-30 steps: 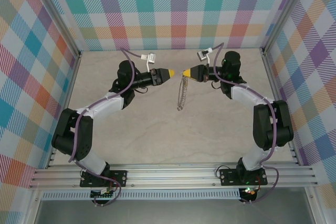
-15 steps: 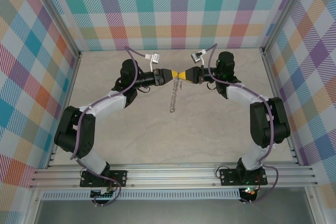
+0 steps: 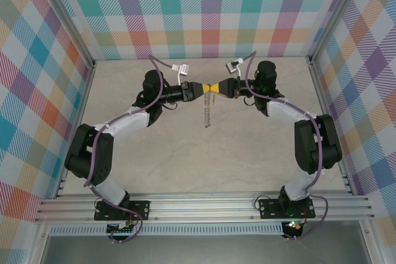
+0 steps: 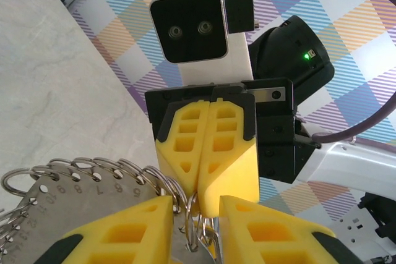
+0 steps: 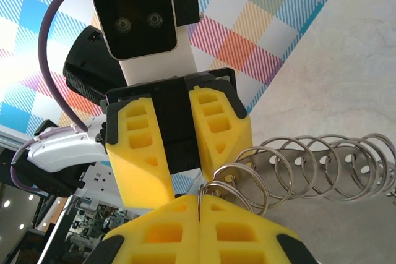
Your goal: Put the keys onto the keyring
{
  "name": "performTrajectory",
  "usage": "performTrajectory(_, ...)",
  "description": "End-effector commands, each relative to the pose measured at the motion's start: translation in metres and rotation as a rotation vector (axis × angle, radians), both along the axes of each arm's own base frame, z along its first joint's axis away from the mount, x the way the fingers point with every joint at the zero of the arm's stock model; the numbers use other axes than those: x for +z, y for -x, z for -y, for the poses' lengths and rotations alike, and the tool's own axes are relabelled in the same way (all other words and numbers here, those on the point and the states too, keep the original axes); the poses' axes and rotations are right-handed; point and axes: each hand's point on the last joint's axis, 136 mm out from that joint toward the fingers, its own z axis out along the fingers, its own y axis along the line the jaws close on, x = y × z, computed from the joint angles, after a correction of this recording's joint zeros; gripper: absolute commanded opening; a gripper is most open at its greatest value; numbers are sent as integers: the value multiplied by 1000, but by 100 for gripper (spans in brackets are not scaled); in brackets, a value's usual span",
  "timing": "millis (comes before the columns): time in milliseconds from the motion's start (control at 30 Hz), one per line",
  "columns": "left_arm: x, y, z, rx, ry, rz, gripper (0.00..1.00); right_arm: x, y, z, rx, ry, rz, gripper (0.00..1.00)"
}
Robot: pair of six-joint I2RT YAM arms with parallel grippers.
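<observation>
The keyring (image 3: 208, 114) is a run of several silver split rings threaded through a numbered metal strip, and it hangs above the table. My right gripper (image 5: 200, 205) is shut on the end ring, which stands pinched edge-on in the seam of its pads. My left gripper (image 4: 197, 214) faces it tip to tip, its jaws apart around the nearest rings (image 4: 189, 214) and the right gripper's tip (image 4: 201, 187). In the top view the left gripper (image 3: 204, 88) and right gripper (image 3: 219, 88) meet at the back middle. There are no keys in sight.
Checked walls close in the table (image 3: 154, 153) at the back and both sides, with metal posts (image 3: 315, 91) at the corners. Purple cables (image 3: 161, 66) loop over both wrists.
The two grippers came together from a gap to tip-to-tip contact. The hanging keyring swung left and settled straight down. My left jaws have narrowed.
</observation>
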Motion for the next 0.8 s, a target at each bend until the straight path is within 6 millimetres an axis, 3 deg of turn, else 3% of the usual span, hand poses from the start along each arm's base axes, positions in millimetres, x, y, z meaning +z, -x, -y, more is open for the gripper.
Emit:
performTrajectory(0,13,5,8,-50,11,49,26,12,-3,-2,1,-17,71,0)
performTrajectory(100,13,6,9,-58,13,51,25,10,-4,-2,-5,-16,67,0)
performTrajectory(467,14,11,13,-78,12,58,8,8,-8,-2,-21,-17,57,0)
performTrajectory(533,13,11,14,-82,7,56,1,8,-7,-2,-19,-21,55,0)
performTrajectory(633,12,10,16,-74,0,50,0,10,-5,-2,-18,-27,53,0)
performTrajectory(667,12,8,16,-62,-1,49,0,9,-5,-1,-25,-26,50,11)
performTrajectory(767,10,4,14,-26,-4,46,0,9,-3,3,-52,-24,51,23)
